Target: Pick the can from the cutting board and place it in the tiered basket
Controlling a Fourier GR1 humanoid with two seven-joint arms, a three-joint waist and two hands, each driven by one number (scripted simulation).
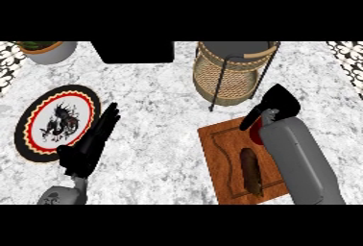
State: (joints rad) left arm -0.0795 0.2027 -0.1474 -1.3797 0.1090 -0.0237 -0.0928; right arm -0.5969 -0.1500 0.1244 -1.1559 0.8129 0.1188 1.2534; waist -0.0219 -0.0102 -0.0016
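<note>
Visibly: one cutting board (227,158), one tiered basket (230,72), one plate (56,122).

- There is one view, from the robot's head, looking steeply down on the table (163,144).
- Both forearms come in from the lower edge, so the table's near edge lies at the bottom and its far edge at the top.
- The view sits close: it takes in the plate (56,122) at left, the cutting board (227,163) at right and the basket (230,72) farther back.

Patterned plate (56,122) at left; potted plant (48,51), perhaps.
</note>
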